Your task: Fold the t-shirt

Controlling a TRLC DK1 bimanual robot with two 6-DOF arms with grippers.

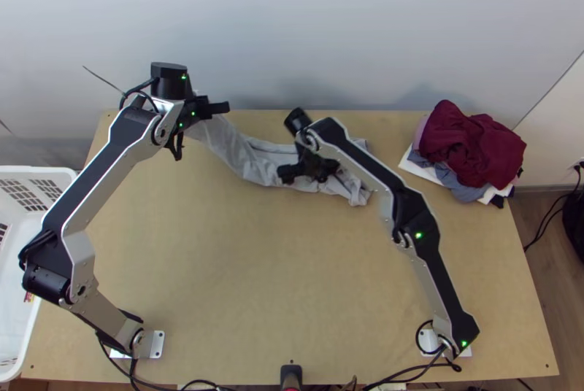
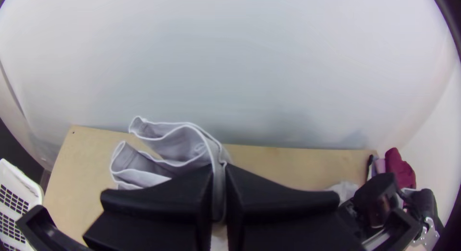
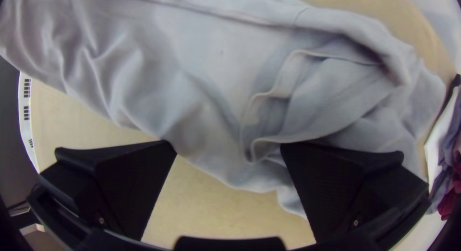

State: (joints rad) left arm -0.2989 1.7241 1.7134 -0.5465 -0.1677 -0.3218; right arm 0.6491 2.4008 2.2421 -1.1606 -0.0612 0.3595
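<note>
The left gripper (image 1: 212, 109) is at the table's far left in the top view, with one end of the light grey t-shirt (image 1: 248, 160) hanging from it. In the left wrist view the left gripper (image 2: 219, 193) is shut on a strip of the t-shirt (image 2: 185, 143), whose edges fan out beside it. From there the cloth runs bunched and wrinkled across the table toward the middle. Over its other end is the right gripper (image 1: 308, 172). The right wrist view has the right gripper (image 3: 228, 148) open, its fingers spread above the t-shirt (image 3: 211, 64) and its loose folds.
A pile of dark red, grey and white clothes (image 1: 471, 143) lies on the table's right side. A white basket (image 1: 62, 172) stands at the left edge. Bare wooden table (image 1: 277, 281) stretches between the arms' bases, and a pale wall (image 1: 328, 26) rises behind it.
</note>
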